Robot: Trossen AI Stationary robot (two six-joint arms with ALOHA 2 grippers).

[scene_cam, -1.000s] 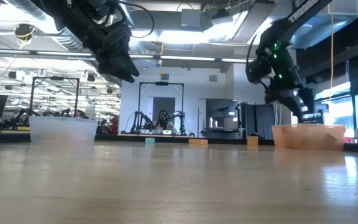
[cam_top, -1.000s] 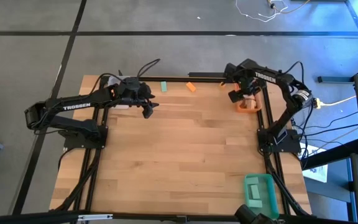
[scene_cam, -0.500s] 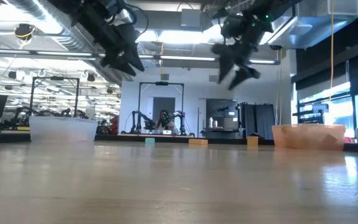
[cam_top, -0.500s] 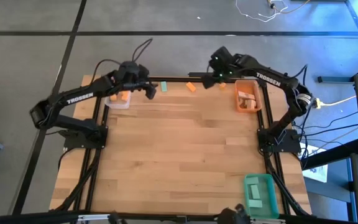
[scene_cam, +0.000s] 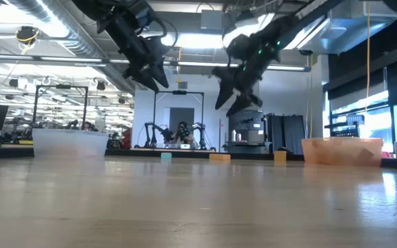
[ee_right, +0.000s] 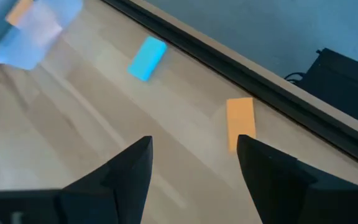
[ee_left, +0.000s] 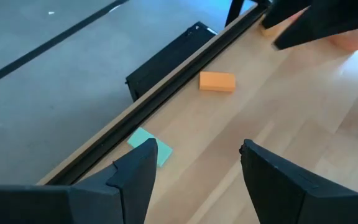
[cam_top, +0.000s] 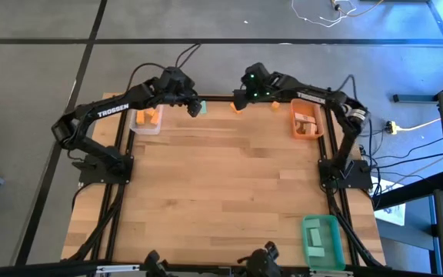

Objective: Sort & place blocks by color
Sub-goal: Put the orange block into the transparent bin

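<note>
Both arms reach over the table's far edge. The left gripper [cam_top: 194,108] hangs with fingers spread and empty high above the teal block [cam_top: 202,107], which lies flat by the rail. The right gripper [cam_top: 241,98] hovers, likewise parted and empty, over the orange block [cam_top: 237,108] close by. More blocks sit in the clear bin [cam_top: 146,120] and the orange bin [cam_top: 308,121]; the green bin [cam_top: 321,235] stands at the near right corner.

Worktop [cam_top: 221,192], far edge
Three blocks [cam_top: 203,108] [cam_top: 237,107] in a spaced row; bins at left [cam_top: 146,121], right [cam_top: 307,119], near-right corner [cam_top: 321,235].
</note>
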